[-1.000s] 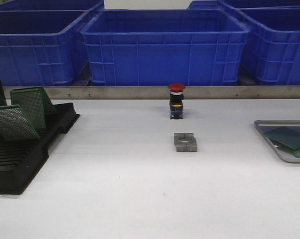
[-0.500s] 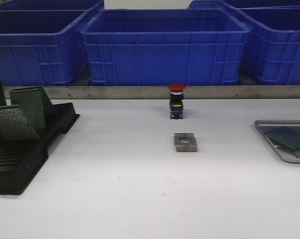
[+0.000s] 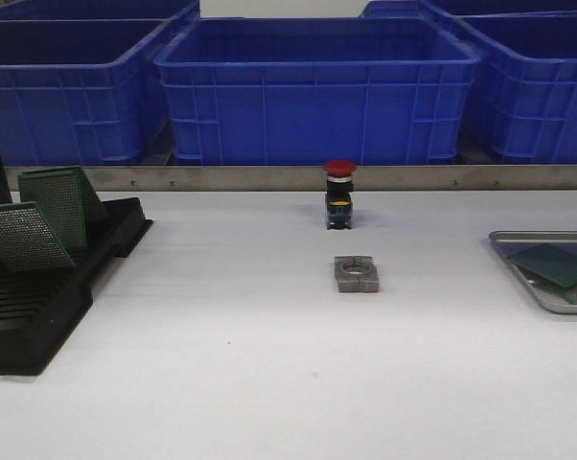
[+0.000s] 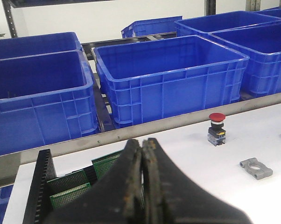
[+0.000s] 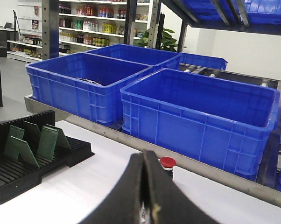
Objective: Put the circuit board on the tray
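Green perforated circuit boards (image 3: pixel 25 235) lean in a black slotted rack (image 3: pixel 39 316) at the table's left. The silver tray (image 3: pixel 538 235) lies at the right edge, partly cut off, with a dark green circuit board (image 3: pixel 549 264) resting flat in it and another partly under that. Neither gripper shows in the front view. My left gripper (image 4: pixel 143 144) is shut with nothing in it, above the rack's boards (image 4: pixel 68 186). My right gripper (image 5: pixel 144 156) is also shut and empty, high over the table, with the rack (image 5: pixel 10 172) far off to one side.
A red-capped push-button switch (image 3: pixel 339 196) stands mid-table, with a grey metal clamp block (image 3: pixel 357 274) just in front of it. Large blue crates (image 3: pixel 317 96) line the back behind a metal rail (image 3: pixel 269 177).
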